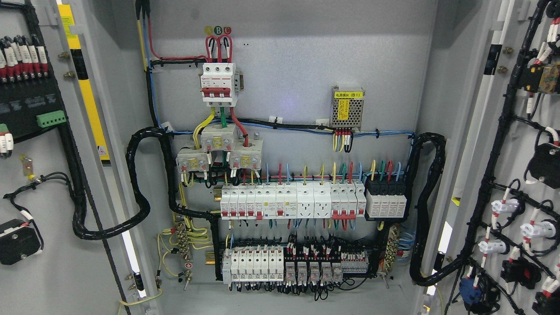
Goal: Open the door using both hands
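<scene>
The grey electrical cabinet stands with both doors swung wide. The left door (48, 183) shows its inner face at the picture's left, with black wiring and terminal blocks on it. At the right, the right door (529, 131) also faces inward, carrying black cable looms and the backs of switches. Between them the back panel (306, 65) is fully exposed. Neither of my hands nor any part of my arms shows in the head view.
On the back panel sit a red-and-white main breaker (218, 83), a small mesh power supply (347, 109), a long row of white breakers (288, 200) and a lower row of relays (297, 264). Thick black cable loops (140, 192) run to each door.
</scene>
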